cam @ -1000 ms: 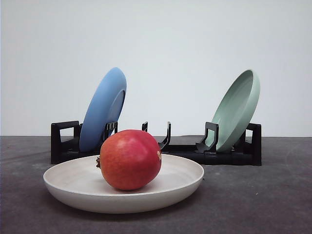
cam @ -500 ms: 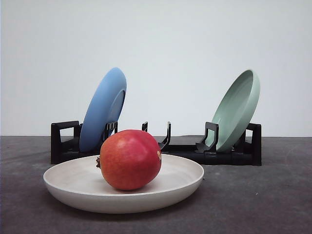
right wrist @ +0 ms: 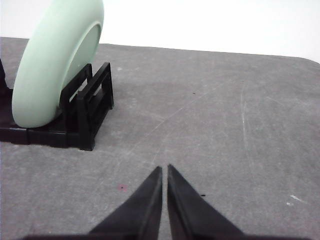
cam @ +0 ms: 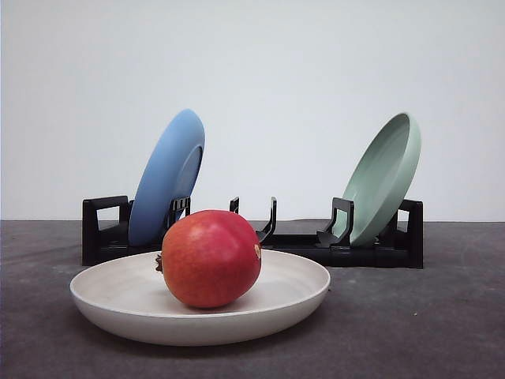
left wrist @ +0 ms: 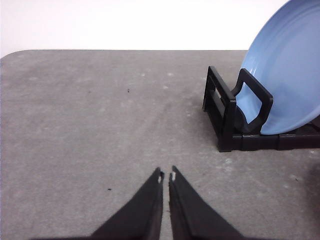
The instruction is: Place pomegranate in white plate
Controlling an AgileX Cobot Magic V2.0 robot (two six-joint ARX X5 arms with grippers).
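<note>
Front view: nothing has shifted across the last second. The pomegranate point(cam: 211, 258) sits inside the white plate point(cam: 296, 304), a little toward three o'clock of the plate's centre, its dark calyx nub pointing to nine o'clock. Behind them the black dish rack point(cam: 371, 249) holds the blue plate point(cam: 167, 175) at eleven o'clock and the pale green plate point(cam: 384, 178) at one o'clock, both tilted. The fruit's stillness suggests the placement is finished.

Left wrist view: the left gripper point(left wrist: 166, 177) hovers over bare grey tabletop point(left wrist: 90, 130), fingertips pinched together and holding nothing; the blue plate stands in the rack at two o'clock.

Right wrist view: the right gripper point(right wrist: 164, 171) is likewise clenched and empty above the table, with the pale green plate at ten o'clock.
</note>
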